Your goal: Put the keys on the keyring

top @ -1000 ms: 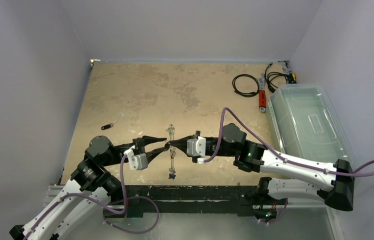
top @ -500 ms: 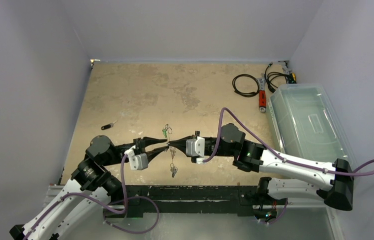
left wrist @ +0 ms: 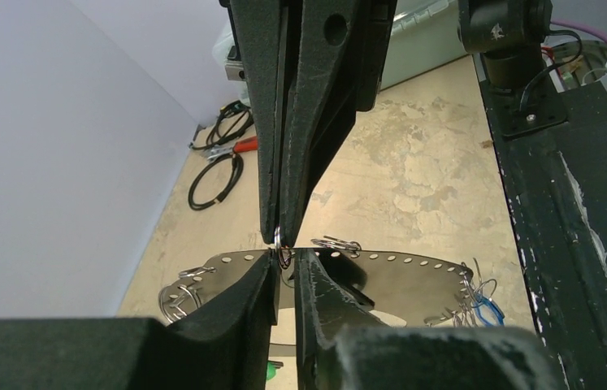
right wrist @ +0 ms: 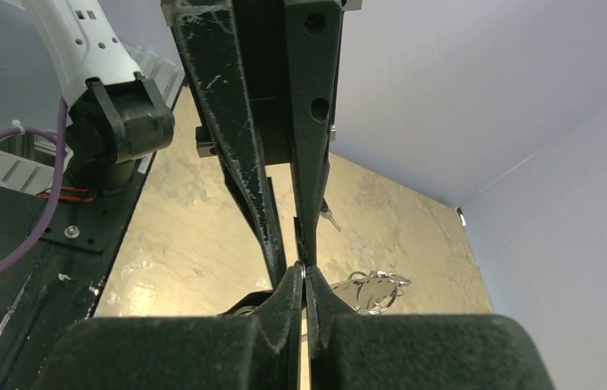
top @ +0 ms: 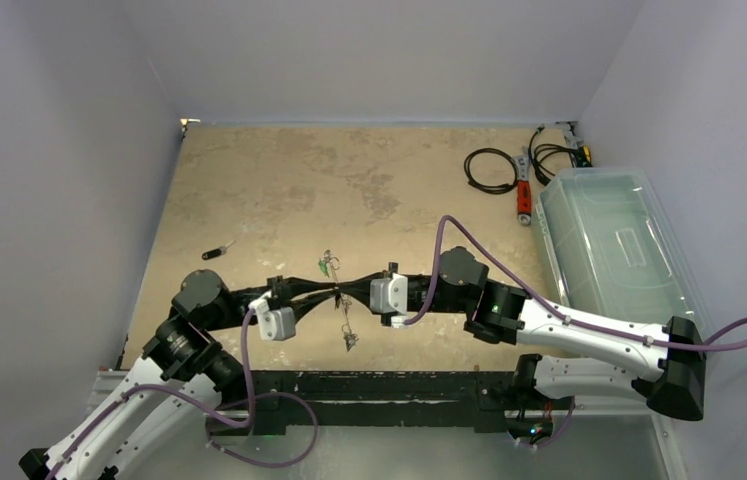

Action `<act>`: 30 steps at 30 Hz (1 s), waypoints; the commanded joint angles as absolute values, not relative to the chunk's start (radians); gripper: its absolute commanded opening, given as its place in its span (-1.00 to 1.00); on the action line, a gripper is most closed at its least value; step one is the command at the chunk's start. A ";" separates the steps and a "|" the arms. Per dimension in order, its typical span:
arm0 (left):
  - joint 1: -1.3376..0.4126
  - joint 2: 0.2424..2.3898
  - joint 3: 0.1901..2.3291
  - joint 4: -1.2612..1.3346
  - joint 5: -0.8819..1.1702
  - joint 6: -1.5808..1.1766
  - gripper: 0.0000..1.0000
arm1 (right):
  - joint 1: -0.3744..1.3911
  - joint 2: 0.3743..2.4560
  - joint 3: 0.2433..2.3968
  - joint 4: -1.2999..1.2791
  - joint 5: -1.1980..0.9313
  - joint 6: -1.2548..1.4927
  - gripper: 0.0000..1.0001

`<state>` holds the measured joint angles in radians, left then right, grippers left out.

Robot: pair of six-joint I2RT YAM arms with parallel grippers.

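Keyring (left wrist: 397, 275) hangs above the counter (top: 279, 190), pinched between the pressed-together fingers of right gripper, with left gripper (left wrist: 283, 262) closing on it tip to tip; some keys (top: 350, 340) dangle from it, while a black key (top: 214, 252) lies well apart, apparently still to add

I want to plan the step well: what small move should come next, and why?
Probably the left gripper should finish closing to take hold, then the right gripper let go: the right is shut and the left nearly so, tip to tip, at the crescent's edge.

Black-jointed white arms (top: 589, 335) trail looping purple cables (top: 437, 255).
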<state>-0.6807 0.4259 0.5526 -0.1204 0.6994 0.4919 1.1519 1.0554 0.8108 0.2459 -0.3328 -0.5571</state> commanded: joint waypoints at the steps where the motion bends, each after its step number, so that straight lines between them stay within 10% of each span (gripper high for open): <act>1: -0.678 0.439 0.584 -0.112 0.725 0.511 -0.87 | 1.154 1.043 0.826 0.314 -0.341 -0.555 -1.00; 9: -0.676 0.434 0.593 -0.134 0.674 0.523 -1.00 | 1.154 1.042 0.826 0.303 -0.333 -0.557 -1.00; 20: -0.674 0.488 0.615 -0.183 0.602 0.523 -1.00 | 1.154 1.092 0.889 0.145 -0.134 -0.603 -0.32; 30: -0.674 0.559 0.629 -0.207 0.579 0.504 -1.00 | 1.154 1.119 0.927 0.043 -0.158 -0.616 -0.34</act>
<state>-0.6800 0.5545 0.5762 -0.2359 0.5842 0.5156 1.1534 1.1042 0.8631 0.0746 -0.1665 -0.6010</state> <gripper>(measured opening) 0.012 0.342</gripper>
